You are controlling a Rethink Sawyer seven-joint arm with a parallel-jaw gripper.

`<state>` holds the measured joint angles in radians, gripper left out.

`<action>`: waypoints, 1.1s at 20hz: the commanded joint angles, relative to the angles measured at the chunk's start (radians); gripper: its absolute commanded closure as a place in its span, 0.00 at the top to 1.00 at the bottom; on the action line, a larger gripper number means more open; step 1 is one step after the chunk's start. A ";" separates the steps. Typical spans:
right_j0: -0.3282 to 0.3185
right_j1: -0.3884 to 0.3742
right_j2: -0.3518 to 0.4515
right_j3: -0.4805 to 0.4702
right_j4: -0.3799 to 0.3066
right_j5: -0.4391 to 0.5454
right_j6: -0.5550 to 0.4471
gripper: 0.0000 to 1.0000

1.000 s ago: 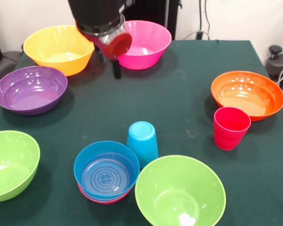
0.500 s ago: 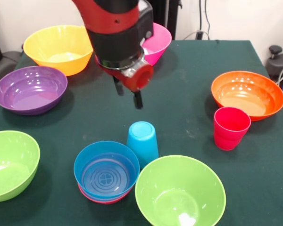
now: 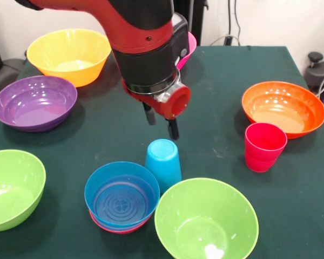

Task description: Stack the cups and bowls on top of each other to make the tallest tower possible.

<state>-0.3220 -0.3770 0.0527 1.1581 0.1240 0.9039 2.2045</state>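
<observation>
Cups first: the light blue cup (image 3: 163,163) stands upside down near the middle of the surface (image 3: 216,118), just beside the blue bowl (image 3: 122,195), while the red-pink cup (image 3: 264,146) stands upright toward the right edge, just in front of the orange bowl (image 3: 283,108). Over the last second the arm has swung from the far side, by the pink bowl (image 3: 190,44), to the middle, so the claw (image 3: 161,121) now hangs just above and behind the blue cup. Its two dark fingers (image 3: 173,129) stand apart and hold nothing. My reading is that the blue cup is the next pick, and stacking has barely begun.

Only one nest exists: the blue bowl sits inside a red bowl (image 3: 119,229), whose rim peeks out below it. The yellow-orange bowl (image 3: 68,55) at the far left corner, the purple bowl (image 3: 34,102) at the left edge, both lime green bowls (image 3: 206,220) (image 3: 12,188) along the near edge, and the orange bowl all look empty.
</observation>
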 commanded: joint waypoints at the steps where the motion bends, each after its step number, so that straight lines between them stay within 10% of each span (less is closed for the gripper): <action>1: -0.040 0.000 0.136 0.024 -0.056 -0.161 -0.153 1.00; 22: -0.005 0.069 0.114 0.122 -0.144 -0.339 -0.042 1.00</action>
<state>-0.3616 -0.3219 0.0956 1.1745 0.0512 0.5992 2.2045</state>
